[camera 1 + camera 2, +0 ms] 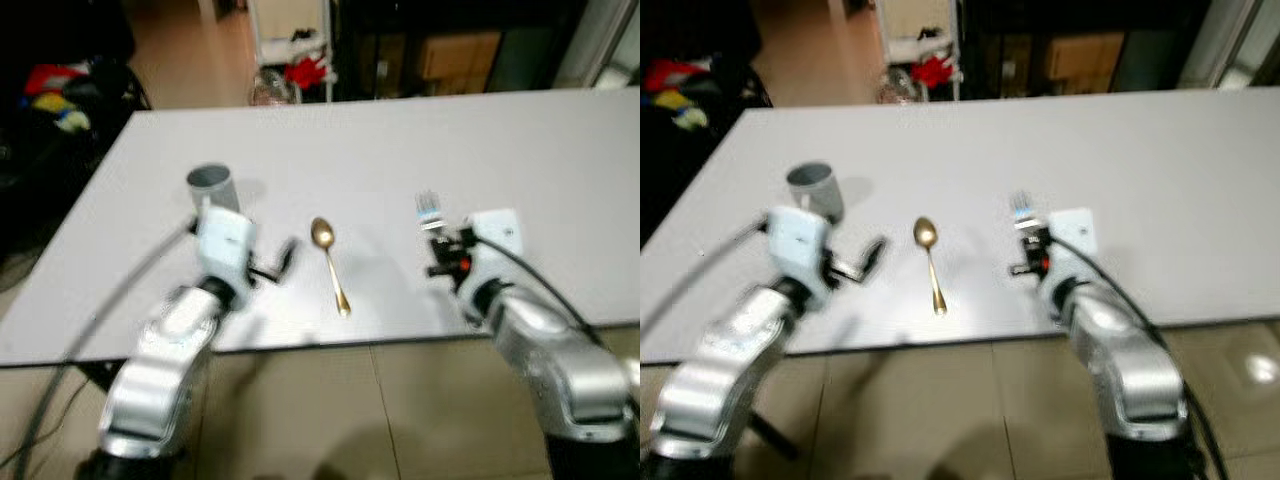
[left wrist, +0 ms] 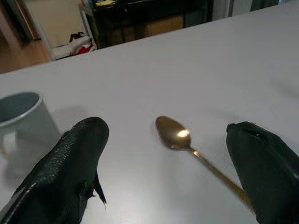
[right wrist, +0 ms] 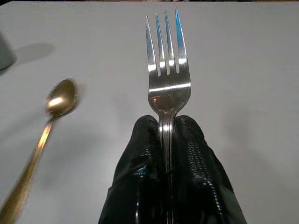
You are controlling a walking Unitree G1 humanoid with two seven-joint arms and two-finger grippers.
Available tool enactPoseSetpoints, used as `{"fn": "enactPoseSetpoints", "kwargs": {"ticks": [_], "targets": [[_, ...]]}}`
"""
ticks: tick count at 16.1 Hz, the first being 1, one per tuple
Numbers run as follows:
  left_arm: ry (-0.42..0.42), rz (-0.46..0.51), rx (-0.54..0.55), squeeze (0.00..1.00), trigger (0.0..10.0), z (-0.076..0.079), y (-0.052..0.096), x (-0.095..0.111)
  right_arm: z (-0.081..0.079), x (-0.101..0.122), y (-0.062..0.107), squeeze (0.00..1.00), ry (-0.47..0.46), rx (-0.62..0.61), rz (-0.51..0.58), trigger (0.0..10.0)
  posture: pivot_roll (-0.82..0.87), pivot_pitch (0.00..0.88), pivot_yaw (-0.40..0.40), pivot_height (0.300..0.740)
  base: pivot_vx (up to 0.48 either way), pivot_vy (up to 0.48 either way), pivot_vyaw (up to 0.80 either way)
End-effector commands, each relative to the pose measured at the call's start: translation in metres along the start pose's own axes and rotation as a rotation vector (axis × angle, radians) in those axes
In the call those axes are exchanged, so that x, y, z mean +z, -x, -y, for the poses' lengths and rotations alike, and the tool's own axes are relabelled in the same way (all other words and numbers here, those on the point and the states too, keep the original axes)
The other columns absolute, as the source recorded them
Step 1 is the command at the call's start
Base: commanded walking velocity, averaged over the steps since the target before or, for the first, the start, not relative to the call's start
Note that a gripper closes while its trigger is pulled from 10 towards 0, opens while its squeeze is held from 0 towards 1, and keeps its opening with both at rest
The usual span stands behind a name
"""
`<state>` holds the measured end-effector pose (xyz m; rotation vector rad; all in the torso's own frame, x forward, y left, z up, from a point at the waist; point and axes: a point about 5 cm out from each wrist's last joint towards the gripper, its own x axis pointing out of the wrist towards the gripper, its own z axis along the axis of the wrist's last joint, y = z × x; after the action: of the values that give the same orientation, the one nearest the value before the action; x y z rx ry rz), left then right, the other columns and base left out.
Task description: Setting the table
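White desk [image 1: 560,150] seen from above w/ both arms reaching over its near edge. Right hand [image 3: 168,135]: fingers pressed together on the handle of a steel fork [image 3: 167,65], tines pointing away from the robot, held above the desk surface. Left hand [image 2: 173,158]: fingers spread wide, empty, hovering well above the desk. Gold spoon [image 1: 329,262] lies flat btwn the two hands, bowl toward the far side, handle toward the robot; its handle runs just beside the left hand's right-side finger [image 2: 266,168]. Grey cup [image 1: 212,187] stands upright on the desk just beyond the left hand. Red, white & dark items [image 1: 300,60] on the floor beyond the desk, blurred
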<state>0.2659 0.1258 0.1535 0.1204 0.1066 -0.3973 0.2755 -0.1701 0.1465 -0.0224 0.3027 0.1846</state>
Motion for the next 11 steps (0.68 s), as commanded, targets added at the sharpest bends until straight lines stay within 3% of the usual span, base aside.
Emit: {"fn": "enactPoseSetpoints", "kwargs": {"ticks": [1, 4, 11], "targets": [[-0.039, -0.016, 0.028, 0.0, 10.0, -0.01, 0.004, 0.001, -0.006, 0.005, -0.003, 0.0, -0.005, 0.023, 0.015, 10.0, 0.1, 0.0, 0.04, 0.74, 0.0, 0.0, 0.0], [-0.042, -0.033, 0.011, 0.0, 10.0, -0.013, 0.007, -0.002, -0.008, 0.001, -0.009, 0.0, 0.0, 0.02, -0.027, 10.0, 0.1, 0.0, 0.041, 0.74, 0.0, 0.0, 0.0], [-0.079, -0.096, -0.097, 0.0, 10.0, -0.014, 0.013, -0.004, -0.022, 0.0, -0.062, 0.0, -0.067, 0.058, -0.078, 10.0, 0.13, 0.0, 0.057, 0.74, 0.0, 0.0, 0.0]]}}
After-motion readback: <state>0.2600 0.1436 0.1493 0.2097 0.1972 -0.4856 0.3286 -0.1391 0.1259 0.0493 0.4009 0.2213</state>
